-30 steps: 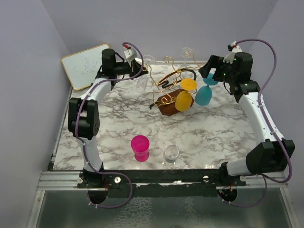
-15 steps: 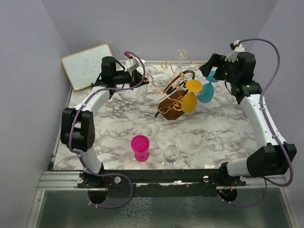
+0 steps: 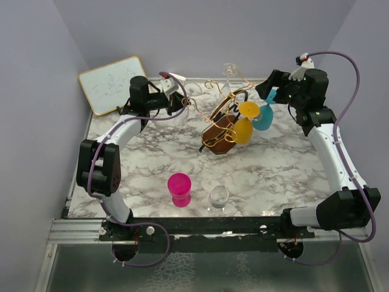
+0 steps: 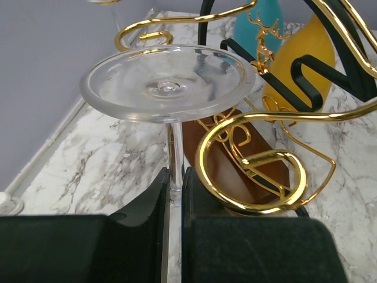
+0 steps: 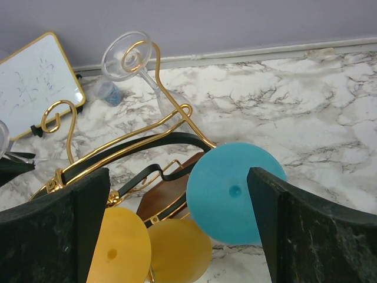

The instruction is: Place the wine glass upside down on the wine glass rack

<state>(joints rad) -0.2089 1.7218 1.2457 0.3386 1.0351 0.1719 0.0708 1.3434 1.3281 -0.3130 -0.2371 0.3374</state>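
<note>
While foot-up, wine glass [image 4: 168, 88] in L tool [image 4: 175, 184]

The top external camera looked down from above and behind the near edge. It faced the far wall and covered the whole table [image 3: 279, 176]. The left wrist camera faced right, very near the wine glass [image 4: 168, 85], with the wine glass rack [image 4: 232, 177] just beyond. The right wrist camera faced toward the far wall and downward, close over the rack. All three views shared the rack and the yellow glass [image 5: 115, 253].
</note>
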